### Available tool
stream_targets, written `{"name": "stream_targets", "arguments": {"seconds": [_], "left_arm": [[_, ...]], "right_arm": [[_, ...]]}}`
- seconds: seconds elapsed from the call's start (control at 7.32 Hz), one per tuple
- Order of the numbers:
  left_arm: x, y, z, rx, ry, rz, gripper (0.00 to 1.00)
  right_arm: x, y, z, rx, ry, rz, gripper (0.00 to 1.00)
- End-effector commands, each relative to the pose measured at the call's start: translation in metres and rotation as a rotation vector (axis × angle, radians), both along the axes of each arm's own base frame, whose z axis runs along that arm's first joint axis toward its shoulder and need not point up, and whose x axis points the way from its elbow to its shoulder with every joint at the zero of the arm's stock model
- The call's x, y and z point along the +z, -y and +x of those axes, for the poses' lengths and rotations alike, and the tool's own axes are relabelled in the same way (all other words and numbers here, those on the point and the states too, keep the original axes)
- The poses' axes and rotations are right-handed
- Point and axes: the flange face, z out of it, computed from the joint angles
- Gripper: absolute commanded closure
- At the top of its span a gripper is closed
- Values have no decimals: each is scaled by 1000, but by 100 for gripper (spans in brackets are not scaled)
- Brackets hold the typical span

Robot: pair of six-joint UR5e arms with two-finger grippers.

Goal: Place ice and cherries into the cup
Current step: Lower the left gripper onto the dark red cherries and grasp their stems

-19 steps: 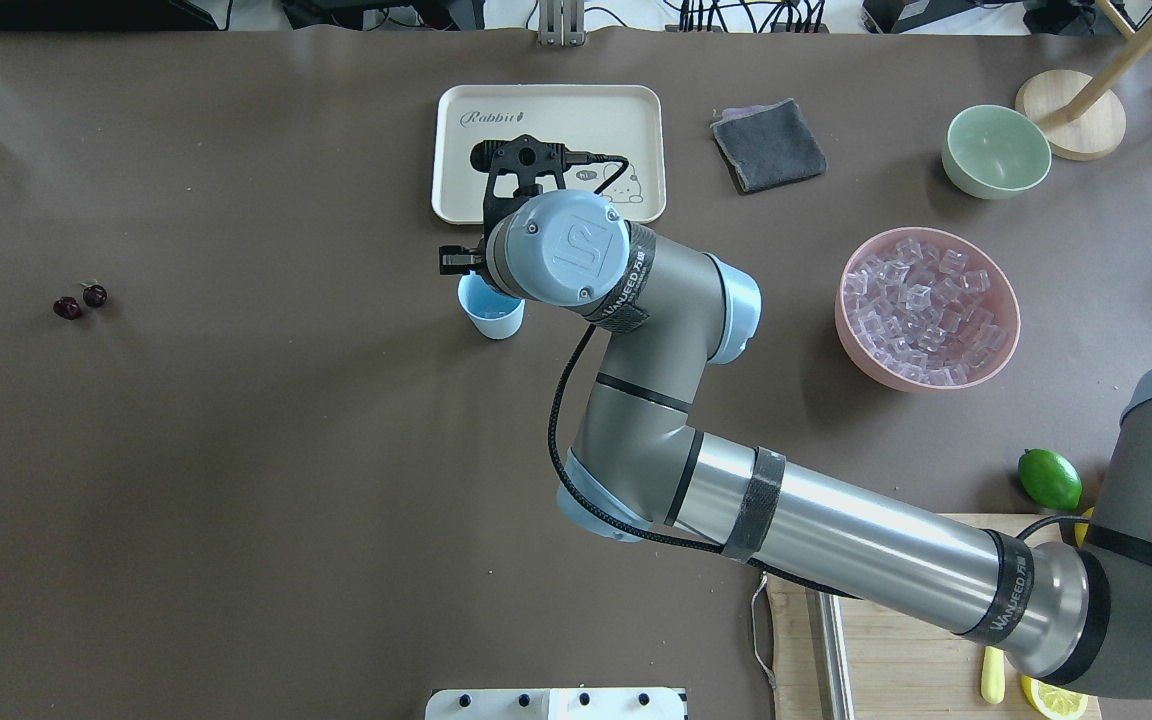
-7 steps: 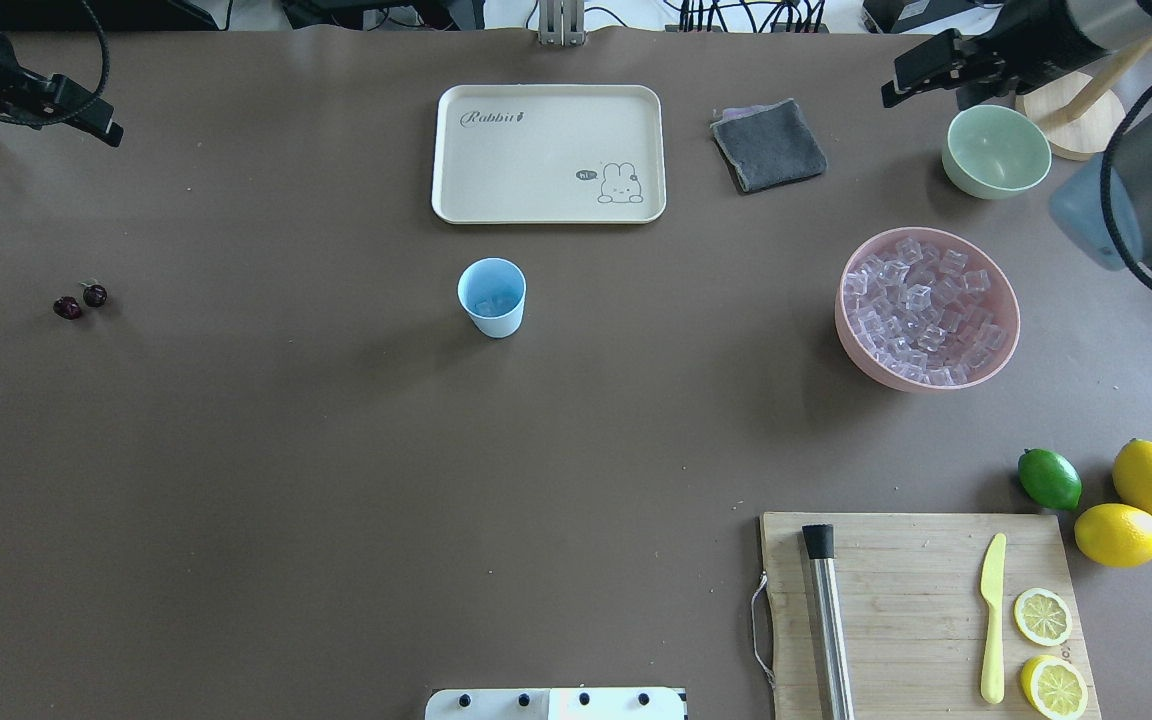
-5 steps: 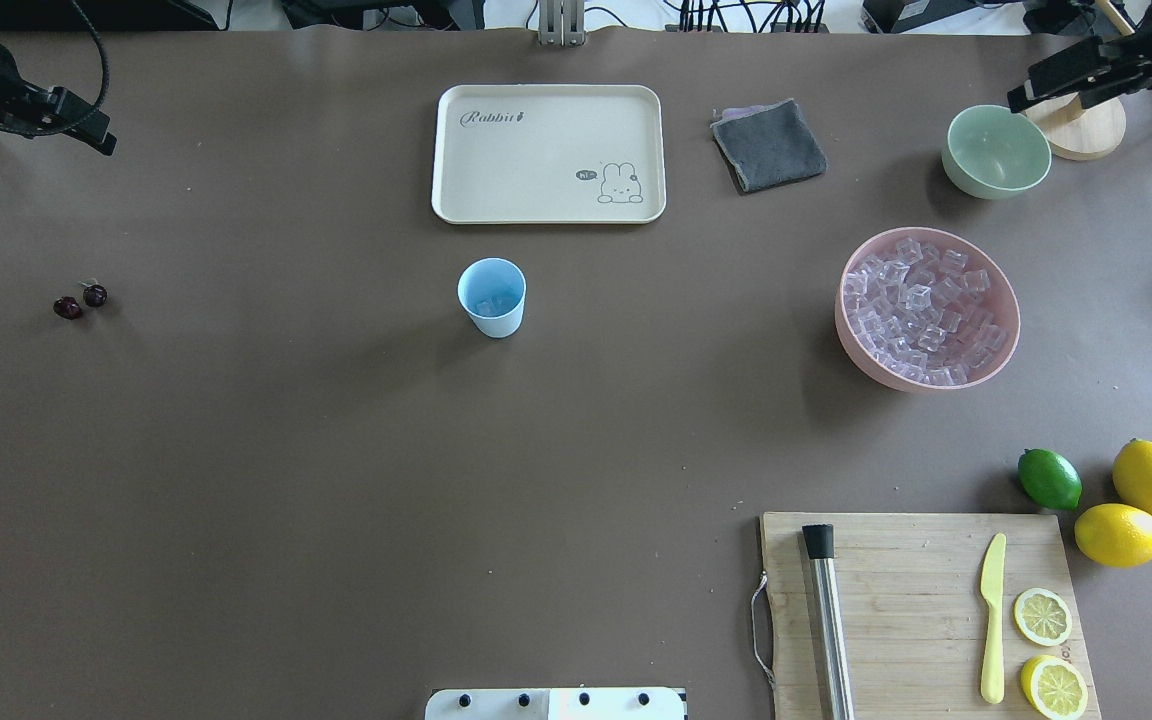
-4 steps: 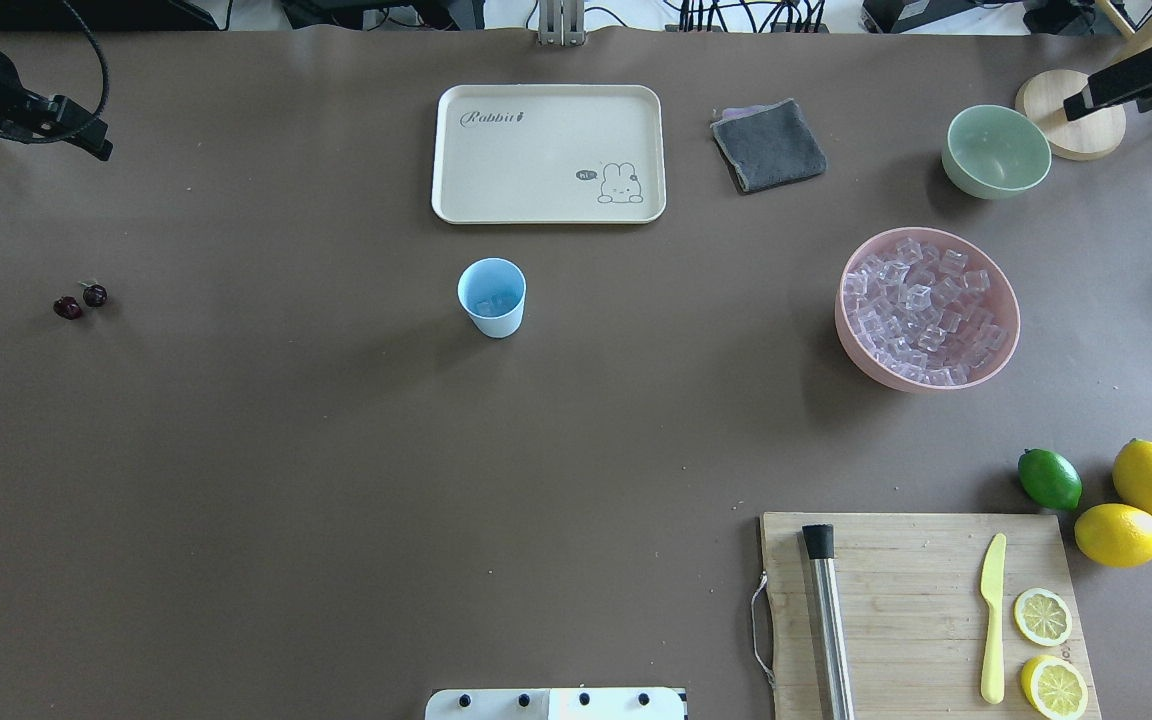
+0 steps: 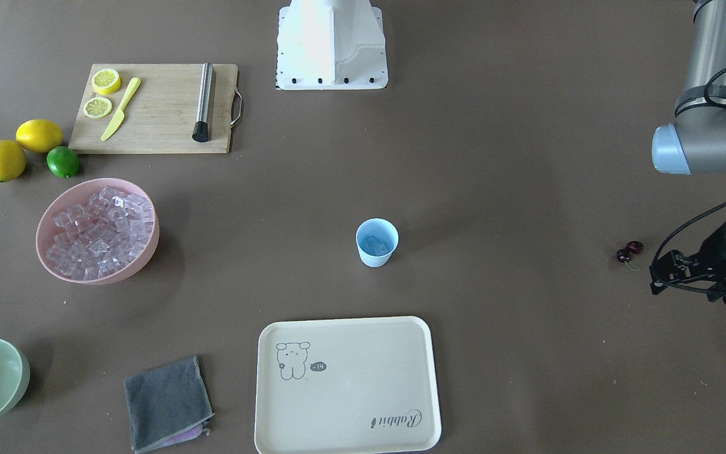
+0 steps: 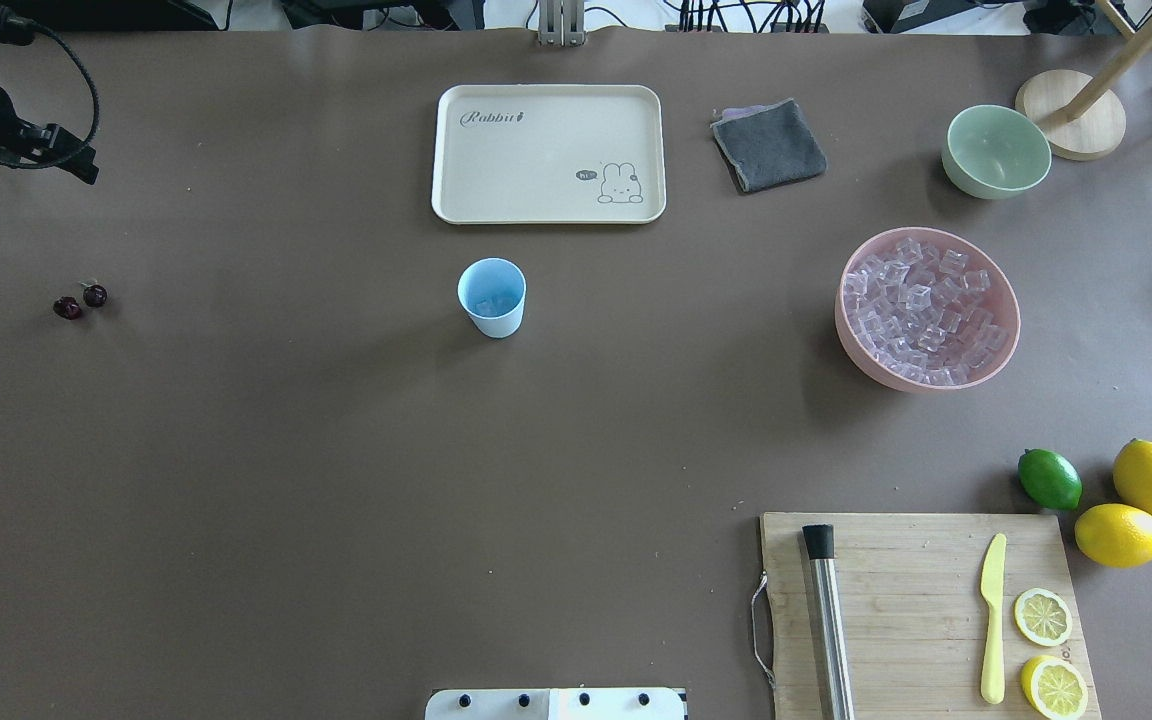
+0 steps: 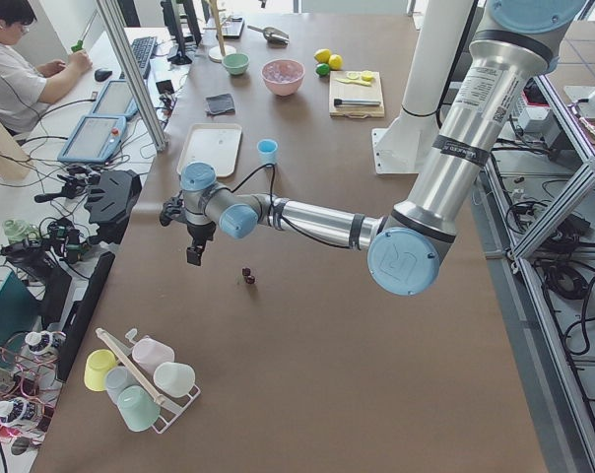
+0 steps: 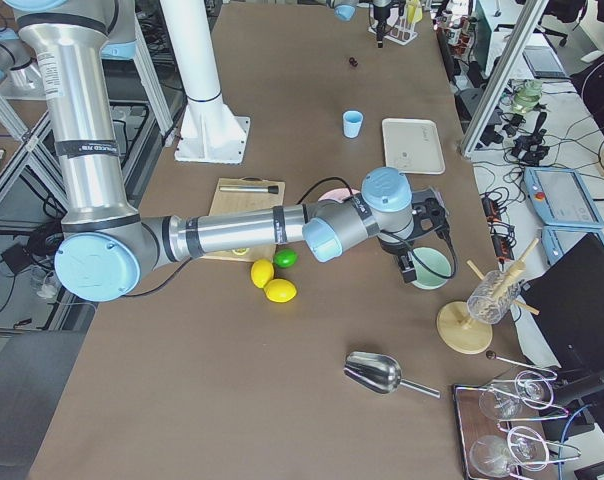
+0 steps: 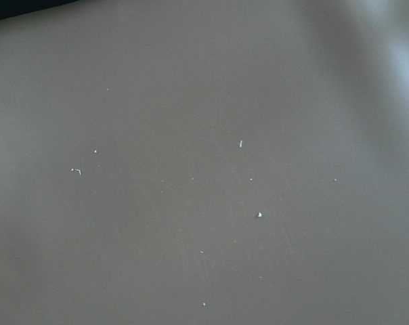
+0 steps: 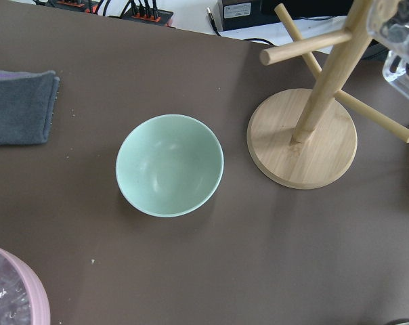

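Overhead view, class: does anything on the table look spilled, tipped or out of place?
Nothing stands out. The cup stands upright, the ice sits inside the pink bowl, the cherries lie intact on bare table.

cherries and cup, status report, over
Left gripper beside the cherries, jaws open. Right gripper by the pale green bowl, jaws open. Ice in the light-blue cup; cherries on the table. Nothing between them.
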Motion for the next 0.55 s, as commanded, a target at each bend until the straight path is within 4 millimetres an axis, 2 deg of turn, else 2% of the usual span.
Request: {"name": "stream_targets", "arguments": {"seconds": [0.0,0.27,0.41], "left_arm": [[37,1,0,-1,-5,10,3],[26,-3,8,13,-25,25,3],[12,-10,29,-9,-55,-2,3]], "right_arm": [[14,-1,25,-41,-51,4,0],[15,-2,26,-39,-58,5,0],[17,-3,26,-39,-59,3,0]]}}
